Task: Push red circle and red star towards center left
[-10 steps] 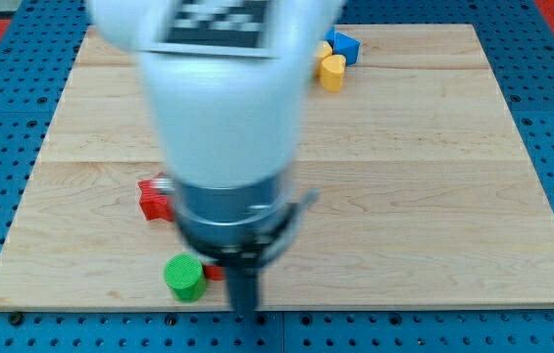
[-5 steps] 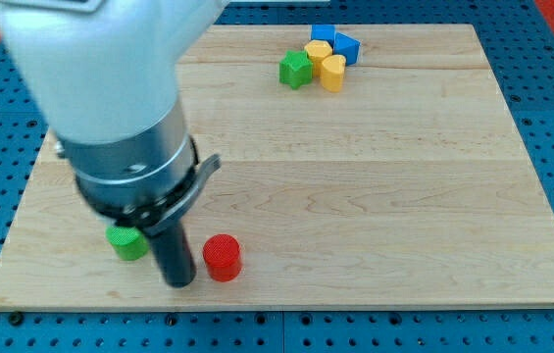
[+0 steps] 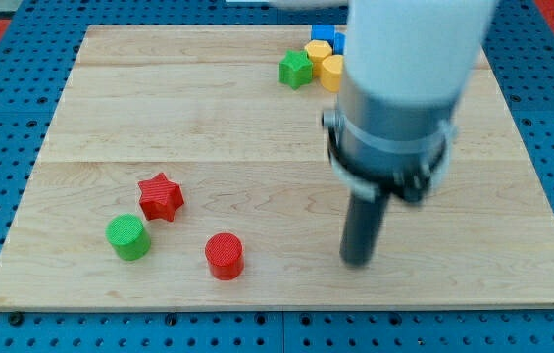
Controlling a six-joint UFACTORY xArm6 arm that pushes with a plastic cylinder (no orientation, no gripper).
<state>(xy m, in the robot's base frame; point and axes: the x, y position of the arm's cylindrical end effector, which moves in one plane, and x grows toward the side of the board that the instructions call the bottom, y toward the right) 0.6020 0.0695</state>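
The red circle (image 3: 225, 256) lies near the board's bottom edge, left of centre. The red star (image 3: 161, 196) sits up and to its left. My tip (image 3: 357, 261) rests on the board well to the right of the red circle, about level with it and apart from every block.
A green circle (image 3: 127, 237) lies just below and left of the red star. At the view's top a green block (image 3: 296, 69), yellow blocks (image 3: 328, 69) and a blue block (image 3: 324, 34) cluster beside the arm. The wooden board (image 3: 512, 284) ends close below the red circle.
My tip has swung from the left of the red circle over to its right. The green circle was pushed left earlier and now rests below the uncovered red star.
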